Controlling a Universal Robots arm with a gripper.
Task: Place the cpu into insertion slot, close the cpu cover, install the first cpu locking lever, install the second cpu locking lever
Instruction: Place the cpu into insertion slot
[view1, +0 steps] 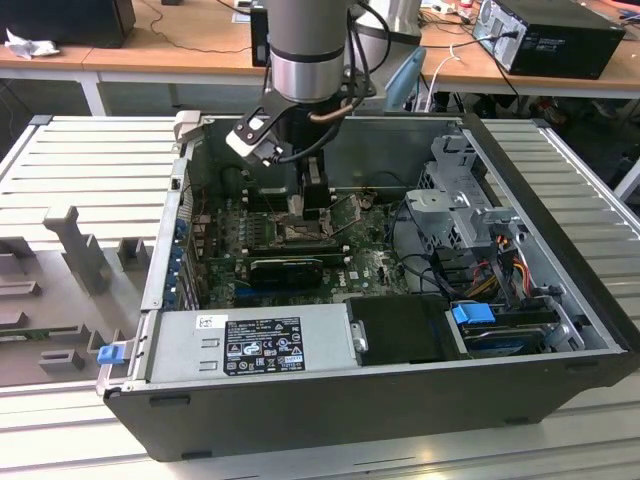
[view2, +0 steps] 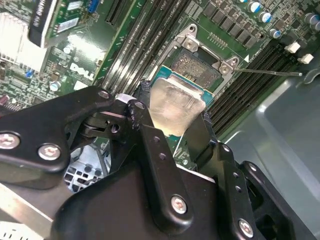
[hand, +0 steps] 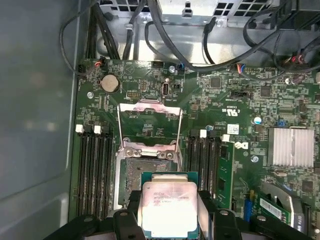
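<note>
First wrist view: my gripper (hand: 169, 200) pinches the cpu (hand: 170, 214) just over the insertion slot (hand: 141, 169), the cpu cover (hand: 148, 105) standing open at its edge; placing underway, I judge, needing square alignment.

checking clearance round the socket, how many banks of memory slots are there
2: one bank between socket and case wall, another bank between socket and heatsink. The gripper, holding the cpu, covers their near ends, so more may be hidden.

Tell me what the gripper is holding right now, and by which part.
The gripper holds the cpu by two opposite side edges, one finger pressed on each, with its silvery top facing the wrist cameras.
</note>
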